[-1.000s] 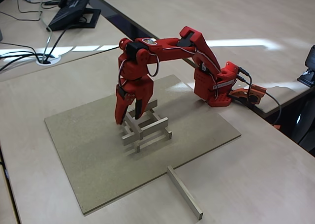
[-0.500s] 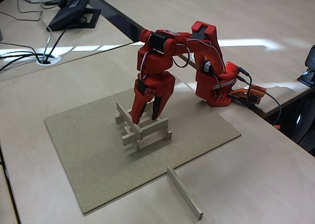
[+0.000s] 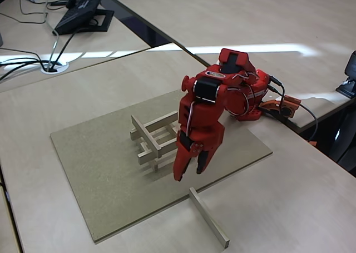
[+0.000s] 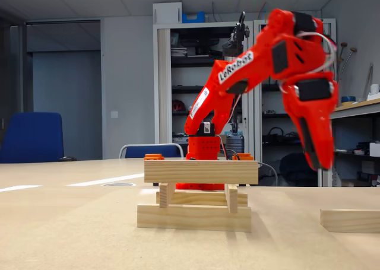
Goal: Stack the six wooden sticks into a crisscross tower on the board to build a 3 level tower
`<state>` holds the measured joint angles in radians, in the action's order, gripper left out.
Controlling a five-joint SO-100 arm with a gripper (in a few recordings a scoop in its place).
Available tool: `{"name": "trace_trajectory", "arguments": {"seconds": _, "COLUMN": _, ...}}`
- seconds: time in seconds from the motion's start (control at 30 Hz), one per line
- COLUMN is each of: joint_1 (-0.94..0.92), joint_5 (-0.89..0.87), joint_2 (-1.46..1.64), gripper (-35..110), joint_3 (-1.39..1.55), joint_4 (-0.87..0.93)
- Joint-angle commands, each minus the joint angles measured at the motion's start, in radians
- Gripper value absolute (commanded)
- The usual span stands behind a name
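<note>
Your gripper (image 3: 188, 174) hangs above the near right part of the board (image 3: 100, 169), fingers pointing down and slightly parted with nothing between them; in the low fixed view it (image 4: 317, 157) hovers to the right of the tower, clear of it. The tower (image 3: 156, 137) stands near the middle of the board, and you can count five sticks in it: two at the bottom, two crossing them, and one lying across the top on the left side in the high fixed view. From the low fixed view the tower (image 4: 199, 194) shows that top stick as a broad bar resting on two short uprights of the middle layer, level and square. The sixth stick (image 3: 208, 217) lies flat on the desk (image 3: 300, 197), one end just touching the board's near edge, the rest angling away toward you; its end (image 4: 350, 220) appears at the right edge of the low view.
</note>
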<state>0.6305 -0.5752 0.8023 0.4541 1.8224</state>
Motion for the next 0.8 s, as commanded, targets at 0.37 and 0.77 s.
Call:
{"name": "trace_trajectory", "arguments": {"seconds": 0.37, "joint_1": 0.103, "joint_5": -0.098, "joint_2": -0.209, "gripper": 24, "joint_3": -0.293, "joint_4": 0.006}}
{"name": "trace_trajectory", "arguments": {"seconds": 0.77, "joint_1": 0.132, "joint_5": -0.132, "joint_2": -0.396, "gripper": 24, "joint_3": -0.517, "joint_4": 0.009}}
